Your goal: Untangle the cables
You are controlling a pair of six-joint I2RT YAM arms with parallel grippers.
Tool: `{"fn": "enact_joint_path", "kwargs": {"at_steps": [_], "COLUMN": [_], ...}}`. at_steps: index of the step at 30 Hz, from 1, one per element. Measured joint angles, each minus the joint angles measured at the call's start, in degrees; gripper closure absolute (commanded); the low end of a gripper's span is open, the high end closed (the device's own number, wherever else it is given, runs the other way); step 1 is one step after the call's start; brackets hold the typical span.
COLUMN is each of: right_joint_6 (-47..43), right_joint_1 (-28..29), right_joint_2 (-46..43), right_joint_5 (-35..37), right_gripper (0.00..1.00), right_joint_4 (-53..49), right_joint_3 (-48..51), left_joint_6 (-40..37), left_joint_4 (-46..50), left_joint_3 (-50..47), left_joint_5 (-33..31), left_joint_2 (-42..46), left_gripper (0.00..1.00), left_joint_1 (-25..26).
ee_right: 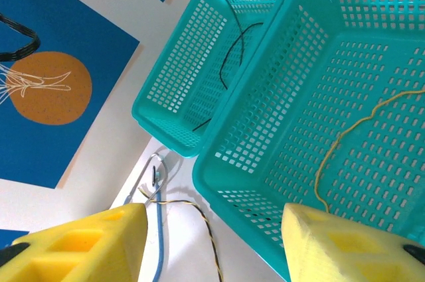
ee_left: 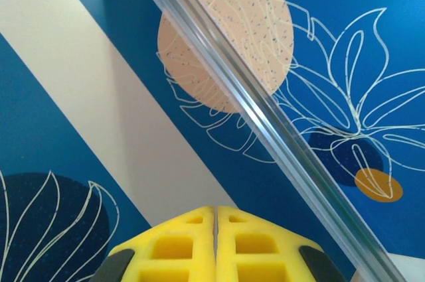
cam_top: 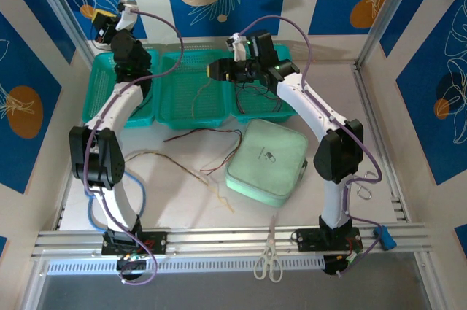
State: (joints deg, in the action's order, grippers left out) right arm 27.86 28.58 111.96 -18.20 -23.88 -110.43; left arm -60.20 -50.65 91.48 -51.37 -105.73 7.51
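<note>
The left tool (ee_left: 216, 221) is raised at the far left, aimed at the blue patterned wall (ee_left: 319, 182); its 2 yellow fingers (ee_left: 176, 245) are pressed together on a thin black cable (ee_right: 229, 63); the rest of it lies in the left teal basket (ee_right: 179, 76), running out over its rim; a tan-yellow cable (ee_right: 345, 136) curls across the floor of the middle basket (ee_right: 265, 142); the right tool (ee_right: 214, 219) hovers over the baskets, its fingers well apart and gripping nothing; more dark cables (cam_top: 257, 98) sit in the right basket (cam_top: 244, 114); dark red and tan cables (cam_top: 197, 151) sprawl tangled over the desk (cam_top: 182, 208) in front of the baskets, just left of a pale green pouch (cam_top: 266, 160); scissors (cam_top: 268, 262) lie at the near rail.
</note>
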Motion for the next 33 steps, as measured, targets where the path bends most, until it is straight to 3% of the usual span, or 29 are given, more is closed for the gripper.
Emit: {"fn": "enact_joint_path", "kwargs": {"at_steps": [14,25,33], "right_joint_6": [0.0,0.0,0.0], "right_joint_1": [-0.5,-0.5,-0.9], "right_joint_2": [0.0,0.0,-1.2], "right_joint_5": [-0.3,-0.3,-0.3], "right_gripper": [0.44,0.44,0.44], "right_joint_4": [-0.1,-0.2,-0.2], "right_joint_3": [1.2,2.0,4.5], "left_joint_6": [7.3,32.5,47.6], "left_joint_4": [3.1,28.3,46.1], "left_joint_3": [-8.5,-12.4,-12.7], "left_joint_5": [-2.3,2.4,14.3], "left_joint_2": [-0.7,-0.6,-0.7], "left_gripper": [1.00,1.00,1.00], "left_joint_1": [-2.3,-2.9,-6.5]}}
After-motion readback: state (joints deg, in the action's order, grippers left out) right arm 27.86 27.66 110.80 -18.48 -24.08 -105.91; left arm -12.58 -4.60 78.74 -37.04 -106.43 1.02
